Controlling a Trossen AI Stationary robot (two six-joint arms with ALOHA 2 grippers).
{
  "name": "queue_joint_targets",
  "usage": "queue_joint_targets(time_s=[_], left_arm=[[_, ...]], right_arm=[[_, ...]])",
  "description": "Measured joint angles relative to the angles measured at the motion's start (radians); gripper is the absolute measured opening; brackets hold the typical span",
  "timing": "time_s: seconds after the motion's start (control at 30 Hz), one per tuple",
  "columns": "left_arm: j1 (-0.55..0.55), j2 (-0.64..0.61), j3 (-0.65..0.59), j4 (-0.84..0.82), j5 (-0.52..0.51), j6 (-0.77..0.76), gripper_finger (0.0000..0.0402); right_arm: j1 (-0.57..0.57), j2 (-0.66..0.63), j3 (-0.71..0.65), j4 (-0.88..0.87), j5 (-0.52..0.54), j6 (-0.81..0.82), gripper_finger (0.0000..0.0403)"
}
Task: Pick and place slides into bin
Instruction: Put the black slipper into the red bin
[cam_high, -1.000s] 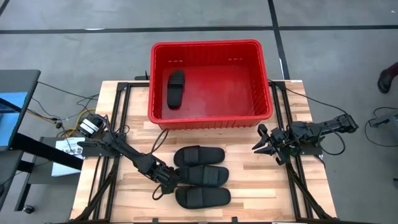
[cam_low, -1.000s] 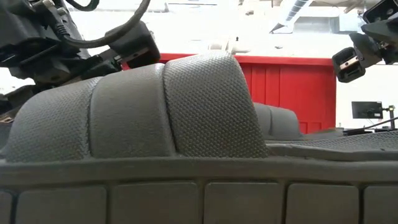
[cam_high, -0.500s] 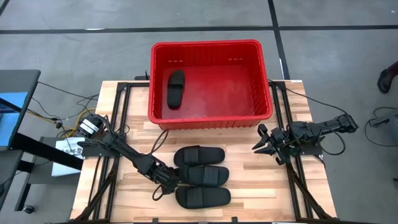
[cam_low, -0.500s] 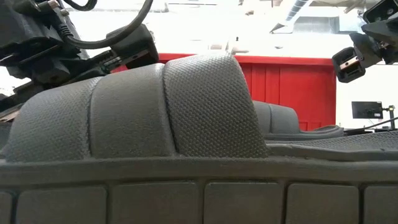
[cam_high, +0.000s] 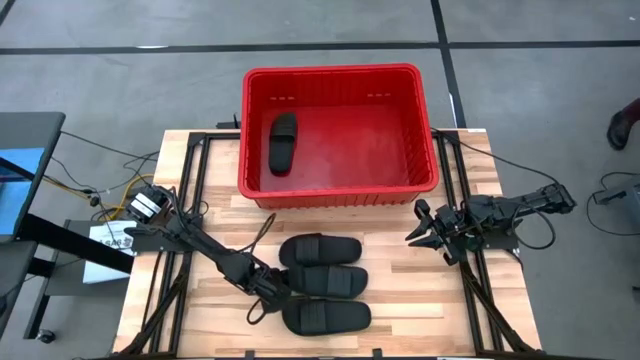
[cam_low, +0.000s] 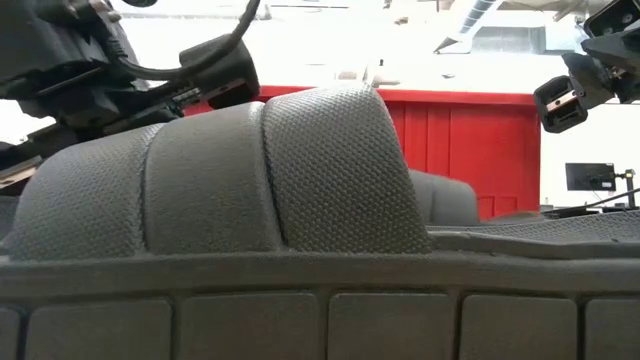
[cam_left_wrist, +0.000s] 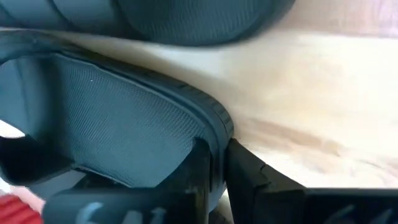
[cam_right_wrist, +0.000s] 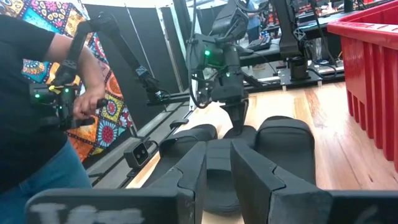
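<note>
We see 1 slide (cam_high: 282, 143) lying inside the bin (cam_high: 430, 150), near its left wall. 3 slides (cam_high: 322, 283) lie stacked side by side on the table (cam_high: 420, 290) just in front of the bin. Our left gripper (cam_high: 278, 290) pinches the middle slide's rim (cam_left_wrist: 211, 118). The right gripper (cam_high: 418, 233) hovers beside the bin's right front corner, fingers narrowly parted.

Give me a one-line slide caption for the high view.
Left gripper grips the middle slide of three on the table; one slide lies in the bin; right gripper waits.
</note>
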Motion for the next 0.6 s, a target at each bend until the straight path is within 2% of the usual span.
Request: queue_joint_targets(time_s=[0.27,0.43,0.6], left_arm=[[-0.004,0.000,0.046,-0.116,-0.031,-0.019,0.0013],[-0.019,0.000,0.117,-0.169,-0.032,0.006,0.0013],[-0.023,0.000,0.191,-0.255,-0.032,-0.032,0.0012]], right_arm=[[0.000,0.000,0.000,0.000,0.000,0.000,0.0065],[0.000,0.000,0.000,0.000,0.000,0.000,0.0065],[0.000,0.000,0.000,0.000,0.000,0.000,0.0065]])
